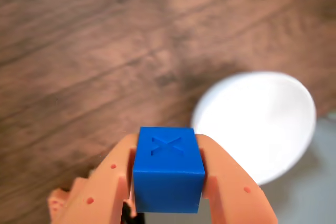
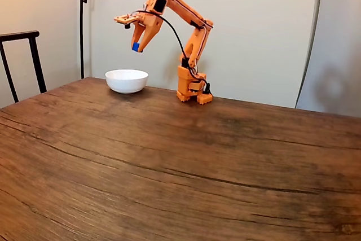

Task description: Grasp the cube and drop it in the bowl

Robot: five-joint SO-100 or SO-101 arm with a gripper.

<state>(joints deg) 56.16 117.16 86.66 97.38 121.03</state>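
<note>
Tool (image 1: 168,182) of the orange arm stood clamped on the cube (image 1: 169,169), its two fingers (image 1: 233,182) pressed flat against opposite side faces, seen in the wrist view. The small blue block, an X sunk into its upper face, looked rigid and light, unlikely to deform, though its smooth sides could slip under a weak squeeze; flat parallel faces remained the sound place to hold. In the fixed view the tool (image 2: 136,47) hung high, the cube (image 2: 136,46) at its tip. Below and slightly to the tool's side sat the bowl (image 2: 126,80), white and glossy, on the wooden worktop (image 2: 186,162).
</note>
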